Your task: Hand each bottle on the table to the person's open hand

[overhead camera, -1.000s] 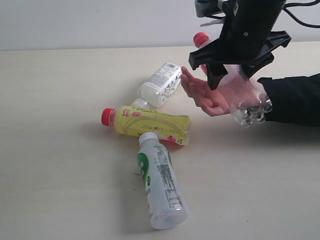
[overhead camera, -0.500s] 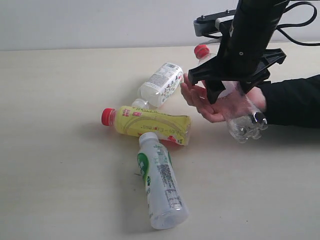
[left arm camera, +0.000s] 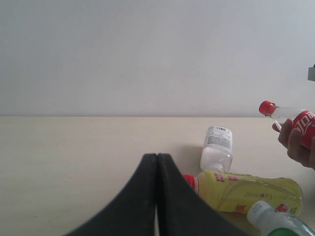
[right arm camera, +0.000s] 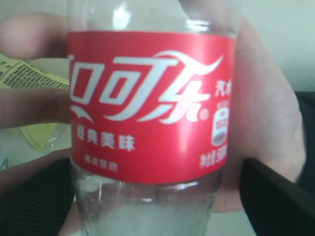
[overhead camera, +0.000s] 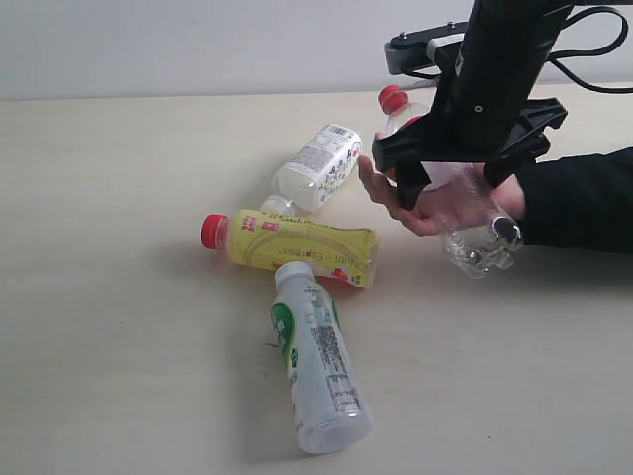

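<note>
**A:** What has just changed, starting nearest the camera?

**B:** Nothing up front. The green-labelled whitish bottle [overhead camera: 316, 361], the yellow bottle [overhead camera: 297, 245] and, behind them, the second whitish bottle [overhead camera: 318, 168] all lie on their sides on the table [overhead camera: 119, 346], exactly as they lay a second ago. The change is farther back, on the right. The clear red-labelled bottle [overhead camera: 473, 233] now rests across the person's open hand [overhead camera: 415, 203], with its red cap pointing toward the far wall.

**A:** Is the robot holding it?

**B:** It seems not. The right gripper [overhead camera: 450, 188] straddles the bottle, but its jaws look parted wider than the bottle. In the right wrist view, skin shows between one black finger and the plastic. I judge this to be the release, so the first of four handovers is nearly done.

**A:** How does that differ from a second ago?

**B:** Then the bottle hung a little higher, at much the same slant, over the palm. It has since dropped into the hand, and the arm has lowered with it.

**A:** And the other arm?

**B:** The left gripper [left arm camera: 156, 156] is pressed shut on nothing, near the table's left side and well away from the bottles.
</note>
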